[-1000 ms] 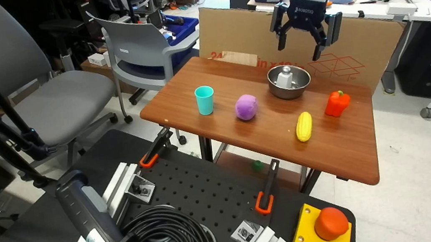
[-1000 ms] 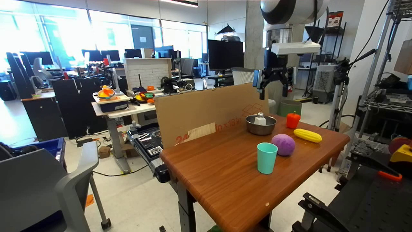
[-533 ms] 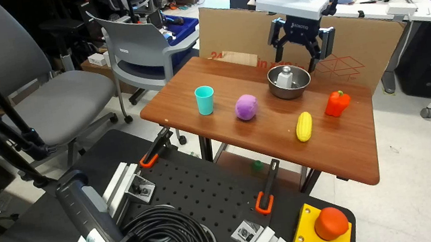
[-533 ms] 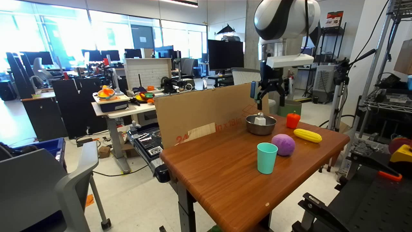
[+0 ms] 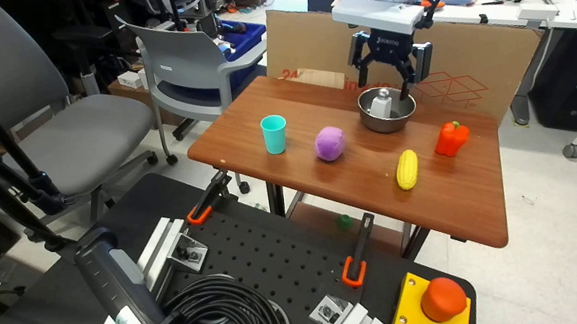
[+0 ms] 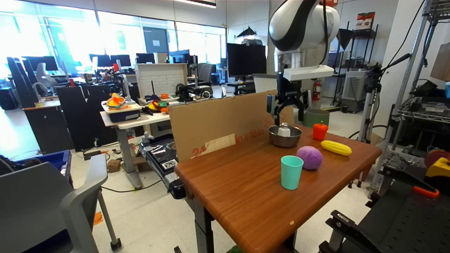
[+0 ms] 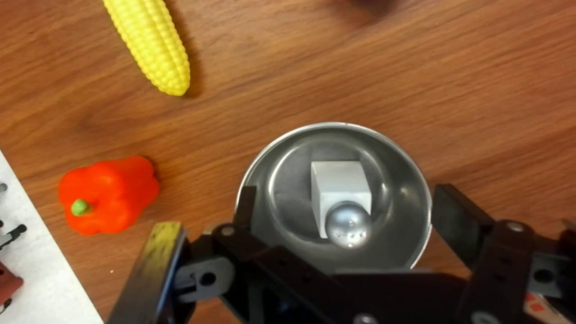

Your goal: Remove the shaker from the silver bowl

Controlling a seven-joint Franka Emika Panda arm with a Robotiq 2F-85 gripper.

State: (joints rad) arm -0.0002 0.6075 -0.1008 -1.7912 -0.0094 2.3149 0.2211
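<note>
Brings the wide-spread pincer [image 6: 289, 121] lower than before over the silver bowl [image 6: 284, 142], apparently to straddle the ball-topped shaker [image 7: 340, 193] inside.

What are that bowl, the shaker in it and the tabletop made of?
Silver bowl: probably polished metal; highlights gleam inside. Shaker: dull whitish body without highlights, maybe plastic or ceramic; its mirror-like knob suggests metal. Tabletop: wood or printed laminate, satin; streaked brown grain.

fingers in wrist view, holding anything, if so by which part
Nothing is held: the fingers stand open, not touching the shaker, which sits in the bowl.
</note>
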